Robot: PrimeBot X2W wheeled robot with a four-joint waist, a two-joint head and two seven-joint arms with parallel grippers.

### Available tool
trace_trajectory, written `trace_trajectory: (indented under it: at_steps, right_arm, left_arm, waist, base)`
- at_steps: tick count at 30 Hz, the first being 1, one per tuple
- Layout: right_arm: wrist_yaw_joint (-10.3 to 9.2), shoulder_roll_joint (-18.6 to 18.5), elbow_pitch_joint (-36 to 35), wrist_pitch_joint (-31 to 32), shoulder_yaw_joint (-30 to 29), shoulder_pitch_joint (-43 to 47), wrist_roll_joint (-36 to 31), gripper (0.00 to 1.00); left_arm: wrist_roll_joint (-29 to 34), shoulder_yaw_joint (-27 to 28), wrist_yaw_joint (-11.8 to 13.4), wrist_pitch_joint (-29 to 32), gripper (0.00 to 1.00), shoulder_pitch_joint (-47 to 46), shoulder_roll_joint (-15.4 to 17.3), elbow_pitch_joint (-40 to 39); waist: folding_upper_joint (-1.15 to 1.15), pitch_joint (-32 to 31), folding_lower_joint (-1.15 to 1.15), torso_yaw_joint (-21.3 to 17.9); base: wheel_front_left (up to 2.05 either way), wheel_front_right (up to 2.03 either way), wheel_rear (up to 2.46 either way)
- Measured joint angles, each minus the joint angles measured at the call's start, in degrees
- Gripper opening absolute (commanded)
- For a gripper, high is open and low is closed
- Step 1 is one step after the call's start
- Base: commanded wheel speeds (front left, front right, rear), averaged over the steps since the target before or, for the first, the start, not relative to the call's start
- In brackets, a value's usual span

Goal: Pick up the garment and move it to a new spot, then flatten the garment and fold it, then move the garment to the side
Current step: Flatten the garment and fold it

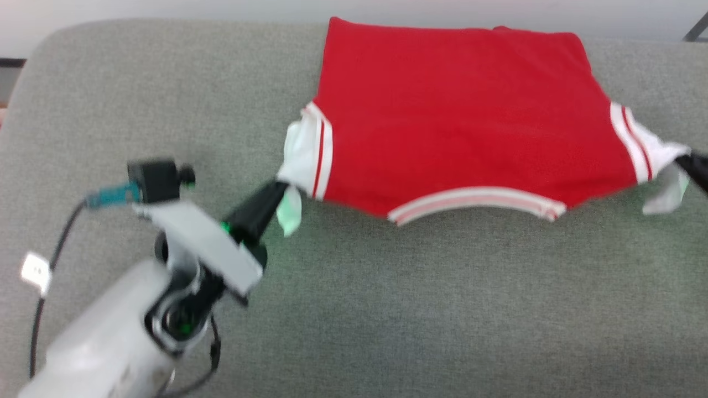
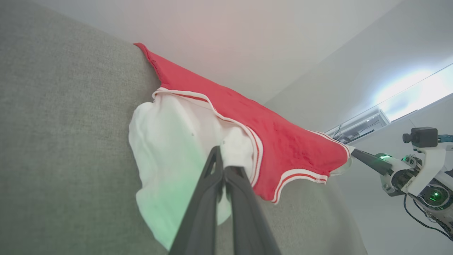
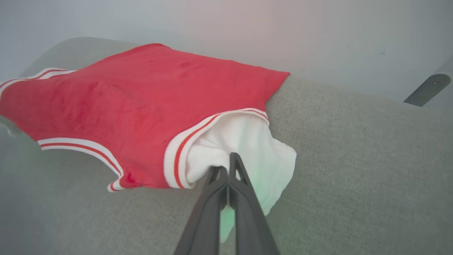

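**Q:** Status entry, please. Where is the garment?

**Op:** I see the garment (image 1: 470,110) spread with a plain red face up across the upper middle and upper right of the head view, on the grey bench (image 1: 387,320). Its far edge reaches the bench's far rim. I cannot tell whether any cloth hangs over. No lettering shows.

**Q:** Pincers?

**Op:** The left pincer (image 1: 281,190) is clamped on the white side panel (image 1: 301,152) at the garment's left end. The right pincer (image 1: 686,161), at the right edge of the frame, is closed on the opposite white panel (image 1: 655,146). Both wrist views agree: the fingers are pressed together with white cloth pinched near the tips.

**Q:** Progress?

**Op:** My judgement is that pick-up and relocation are done or nearly so. I am in the flattening step, with the cloth drawn taut between the two grips. The near edge, with its striped trim (image 1: 475,202), seems slightly off the bench.

**Q:** Remaining?

**Op:** Lay it flat and release, fold, then move it to the side. No fold is visible.
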Motion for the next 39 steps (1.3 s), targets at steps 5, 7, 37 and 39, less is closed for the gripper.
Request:
trace_trajectory:
  at_steps: [5, 7, 37, 39]
  right_arm:
    - [0.00, -3.34, -6.15, 2.10, -1.13, 7.87, 1.30, 0.00]
    - [0.00, -4.90, -8.27, 3.27, -1.56, 11.11, 1.87, 0.00]
    - [0.00, -9.01, -20.26, 10.36, -5.22, 37.69, 2.04, 0.00]
    - [0.00, -6.09, -18.09, 12.23, -4.41, 36.65, -0.74, 0.00]
  left_arm:
    - [-0.77, -1.46, 0.00, -2.42, 0.00, 8.47, 3.59, -6.89]
    - [-0.75, -2.05, 0.00, -3.14, 0.00, 11.52, 5.08, -8.72]
    - [-2.63, -7.05, 6.35, -2.57, 0.00, 28.98, 13.72, -23.86]
    - [-2.43, -7.55, 6.30, -2.16, 0.00, 28.42, 12.28, -21.32]
  waist:
    - [0.00, -1.38, 0.00, -0.05]
    - [0.00, -1.83, 0.00, -0.08]
    - [0.00, -2.76, 0.00, -0.42]
    - [0.00, -2.53, 0.00, -0.48]
  base:
    - [0.00, 0.00, 0.00]
    - [0.00, 0.00, 0.00]
    - [0.00, 0.00, 0.00]
    - [0.00, 0.00, 0.00]
